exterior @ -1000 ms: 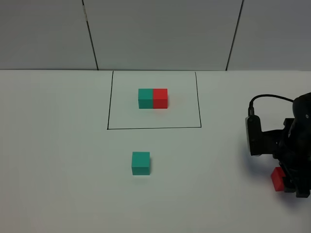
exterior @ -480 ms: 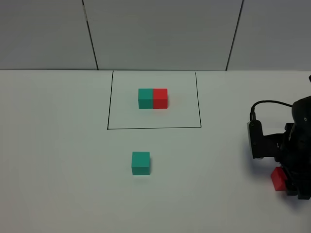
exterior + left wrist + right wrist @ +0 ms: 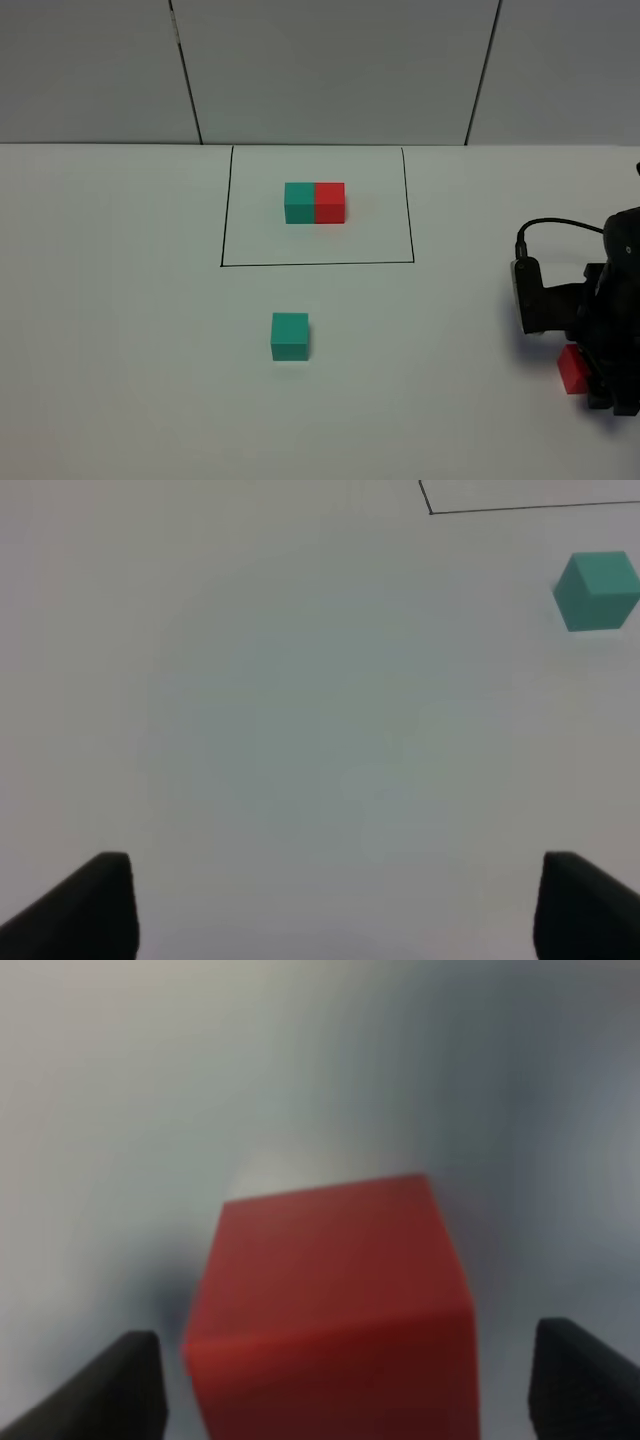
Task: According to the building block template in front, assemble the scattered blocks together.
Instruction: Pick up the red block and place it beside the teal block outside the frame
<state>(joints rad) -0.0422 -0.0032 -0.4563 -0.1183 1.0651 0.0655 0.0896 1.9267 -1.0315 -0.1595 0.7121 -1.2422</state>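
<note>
The template [image 3: 315, 202], a teal-green cube joined to a red cube, sits inside a black drawn rectangle [image 3: 318, 264] at the back. The loose teal-green cube [image 3: 290, 335] lies in front of the rectangle; it also shows in the left wrist view [image 3: 597, 590]. The loose red cube [image 3: 571, 368] lies at the far right. My right gripper [image 3: 598, 378] is low over it. In the right wrist view the red cube [image 3: 330, 1290] sits between the open fingers of the right gripper [image 3: 340, 1390], with gaps on both sides. My left gripper [image 3: 340, 915] is open and empty over bare table.
The white table [image 3: 130, 330] runs to a grey panelled wall [image 3: 330, 70] at the back. The right arm's black body and cable [image 3: 545, 295] stand at the right edge of the exterior view. The left arm is out of the exterior view.
The right arm has sunk lower over the red cube and shifted slightly right. The red cube and the green cube have not moved.
</note>
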